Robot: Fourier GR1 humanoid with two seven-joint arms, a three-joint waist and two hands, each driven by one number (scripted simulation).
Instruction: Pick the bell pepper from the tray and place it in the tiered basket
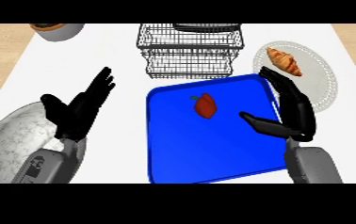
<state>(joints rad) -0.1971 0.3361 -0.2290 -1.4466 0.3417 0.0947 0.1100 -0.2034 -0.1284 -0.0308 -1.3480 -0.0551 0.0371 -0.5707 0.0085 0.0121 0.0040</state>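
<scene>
A red bell pepper (206, 106) with a short stem lies in the upper middle of the blue tray (181, 152). Behind the tray stands the black wire tiered basket (189, 49). My right hand (295, 110) is open over the tray's right edge, fingers straight and pointing away, thumb stretched toward the pepper; a gap separates it from the pepper. My left hand (80, 108) is open to the left of the tray, fingers up, holding nothing.
A white plate (321, 79) with a croissant (285, 61) sits at the right, just behind my right hand. A grey marbled plate (24, 131) lies at the lower left under my left forearm. A pot (57, 30) stands at the far left corner.
</scene>
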